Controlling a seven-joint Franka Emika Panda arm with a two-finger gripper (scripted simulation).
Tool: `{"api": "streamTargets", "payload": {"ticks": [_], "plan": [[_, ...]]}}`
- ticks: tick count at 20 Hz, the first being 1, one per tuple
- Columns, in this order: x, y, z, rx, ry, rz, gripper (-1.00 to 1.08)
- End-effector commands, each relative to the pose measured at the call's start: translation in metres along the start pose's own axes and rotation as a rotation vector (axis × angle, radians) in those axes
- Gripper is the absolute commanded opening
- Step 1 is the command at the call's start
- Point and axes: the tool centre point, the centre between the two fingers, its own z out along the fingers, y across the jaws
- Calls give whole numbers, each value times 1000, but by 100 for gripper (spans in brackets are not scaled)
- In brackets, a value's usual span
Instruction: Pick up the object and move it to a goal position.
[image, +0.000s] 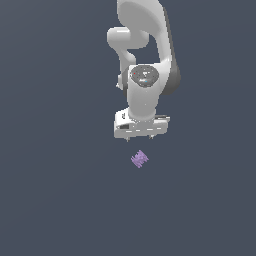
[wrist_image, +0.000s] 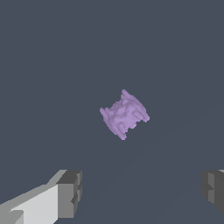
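Over a plain dark-grey ground, the arm points its released pincer (image: 140, 137) downward, clear of the object (image: 140, 159).

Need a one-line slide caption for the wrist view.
Wrist view: open gripper, fingers spread wide, looking down on the small purple ridged block, not yet grasped.

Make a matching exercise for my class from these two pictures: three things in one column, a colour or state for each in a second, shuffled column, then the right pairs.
Column A
1. the object
2. the gripper
3. the floor

Column B
a. open, holding nothing
b. dark grey-blue, plain
c. light purple, ridged, lying apart from the fingers

Pairs: 1-c, 2-a, 3-b
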Motion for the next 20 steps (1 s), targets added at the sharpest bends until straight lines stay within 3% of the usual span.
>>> {"api": "streamTargets", "payload": {"ticks": [1,10,20], "plan": [[-1,-9,2,4,-8,-17,100],[0,-8,4,3,-6,16,100],[8,-7,15,2,-1,180,100]]}}
